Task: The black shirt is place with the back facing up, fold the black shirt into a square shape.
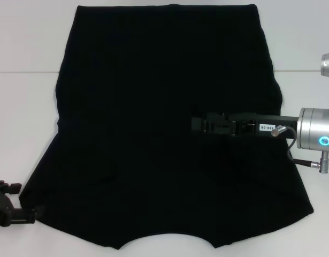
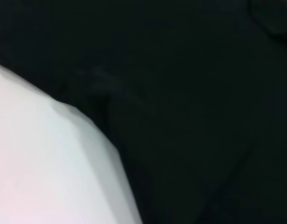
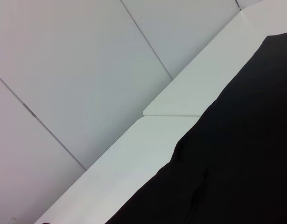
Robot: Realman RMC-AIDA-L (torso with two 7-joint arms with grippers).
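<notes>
Black shirt [image 1: 164,128] lies flat on your white table [image 1: 25,96]; right gripper [image 1: 199,124] hovers mid-shirt, left gripper [image 1: 20,211] at its sleeve; jaw states seem unreadable.

Right arm extends in from the right side at mid-height, silver wrist segment with a lit blue ring, forearm link roughly horizontal. Right gripper [image 1: 196,124] points toward the robot's left. Finger state not resolvable against the dark background.

Left gripper [image 1: 26,215] sits low at the near left corner of the head view, pointing inward to the right. Only its black end section shows; finger spacing not resolvable.
</notes>
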